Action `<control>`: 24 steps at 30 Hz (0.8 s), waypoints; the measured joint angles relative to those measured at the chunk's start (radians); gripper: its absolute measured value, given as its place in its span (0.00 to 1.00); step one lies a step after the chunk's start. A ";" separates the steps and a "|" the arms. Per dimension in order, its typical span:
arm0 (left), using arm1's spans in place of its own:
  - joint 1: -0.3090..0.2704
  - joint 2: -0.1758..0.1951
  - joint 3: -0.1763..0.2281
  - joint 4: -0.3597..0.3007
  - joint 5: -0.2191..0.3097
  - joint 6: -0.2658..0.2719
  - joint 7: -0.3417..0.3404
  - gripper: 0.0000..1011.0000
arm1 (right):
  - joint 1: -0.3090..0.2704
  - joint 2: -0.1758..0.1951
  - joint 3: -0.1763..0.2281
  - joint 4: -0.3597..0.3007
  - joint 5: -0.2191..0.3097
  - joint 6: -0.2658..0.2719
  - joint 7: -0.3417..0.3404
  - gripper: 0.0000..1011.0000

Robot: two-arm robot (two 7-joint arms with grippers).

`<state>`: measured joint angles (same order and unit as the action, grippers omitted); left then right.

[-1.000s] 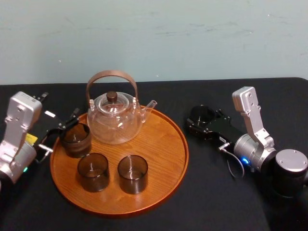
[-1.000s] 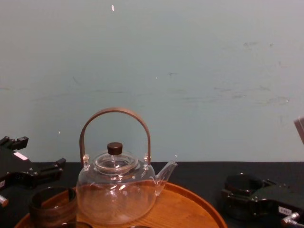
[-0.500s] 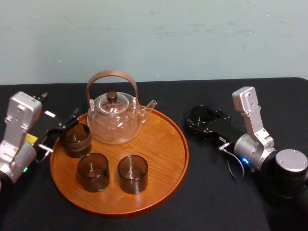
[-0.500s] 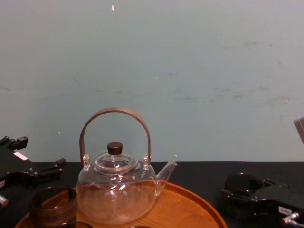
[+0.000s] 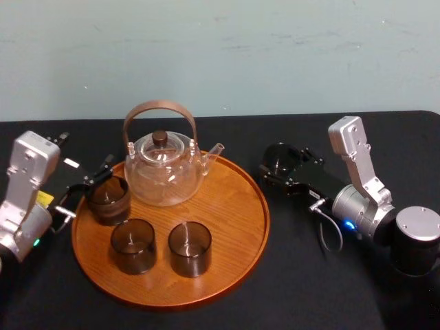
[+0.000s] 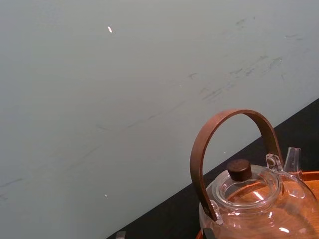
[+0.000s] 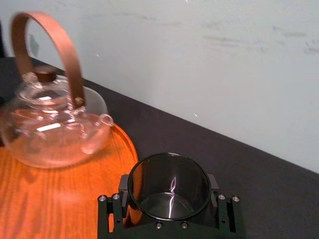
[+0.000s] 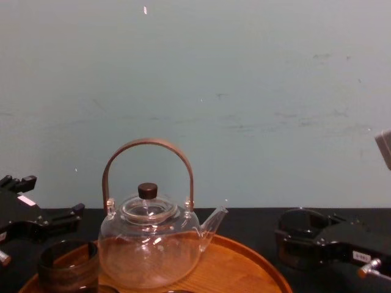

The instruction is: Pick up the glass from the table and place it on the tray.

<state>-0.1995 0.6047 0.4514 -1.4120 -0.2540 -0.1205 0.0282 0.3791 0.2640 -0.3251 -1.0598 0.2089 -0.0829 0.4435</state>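
Shifted slightly toward the tray (image 5: 234,206) since a second ago, the right gripper (image 5: 278,173) clasps the glass (image 7: 168,186) just off the rim, with the wrist view showing its open mouth upright between the jaws and the chest view only its side, while the left gripper (image 5: 86,189) rests spread by the tray's left edge.

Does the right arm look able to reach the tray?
Probably yes: right gripper, holding the glass, is beside the tray's right rim, nothing between. Left gripper sits at its left rim.
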 joint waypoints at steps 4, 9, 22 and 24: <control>0.000 0.000 0.000 0.000 0.000 0.000 0.000 0.99 | -0.021 0.010 -0.009 -0.053 0.009 -0.002 0.015 0.90; 0.000 0.000 0.000 0.000 0.000 0.000 0.000 0.99 | -0.031 0.011 -0.031 -0.085 0.022 -0.007 0.037 0.90; 0.000 0.000 0.000 0.000 0.000 0.000 0.000 0.99 | 0.017 -0.027 -0.088 -0.010 0.042 -0.032 0.080 0.90; 0.000 0.000 0.000 0.000 0.000 0.000 0.000 0.99 | 0.028 -0.035 -0.097 0.009 0.045 -0.038 0.086 0.90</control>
<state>-0.1995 0.6046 0.4514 -1.4120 -0.2539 -0.1205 0.0283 0.4067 0.2295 -0.4216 -1.0512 0.2544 -0.1207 0.5298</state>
